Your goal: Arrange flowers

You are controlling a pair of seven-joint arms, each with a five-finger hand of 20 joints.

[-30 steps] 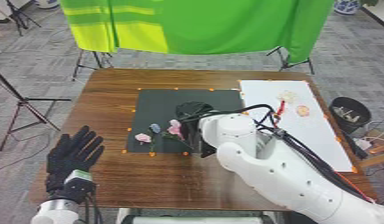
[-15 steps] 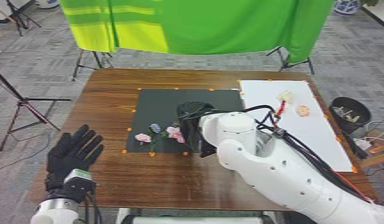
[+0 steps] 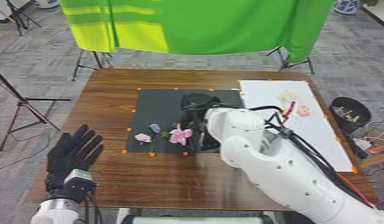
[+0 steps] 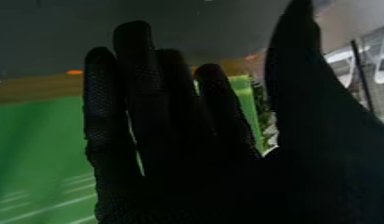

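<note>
Right hand (image 4: pixel 215 175): fingers (image 4: pixel 104 110) straight, thumb standing apart; no stem pinched between them, by the wrist view. Head view: this hand is over the dark mat (image 3: pixel 164 102). Large pink flower (image 3: pixel 180 136) lies on the mat just beside it, toward 7 o'clock; contact and long axis cannot be told. The right hand is nearer to it than the left hand (image 3: pixel 75 152), which lies open toward 8 to 9 o'clock at the worktop (image 3: pixel 126 182) edge. From the large pink flower: blue flower (image 3: pixel 155 128) toward 10, small pink flower (image 3: pixel 142 137) toward 9. White sheet (image 3: pixel 268 135), toward 2 to 3 from the right hand: cream flower (image 3: pixel 287 95), peach flower (image 3: pixel 303 111). Wrist view gives finger posture, head view the flower's bearing. Judgement: arrangement part done; withdrawing sideways might drag petals, so lift clear first.
</note>
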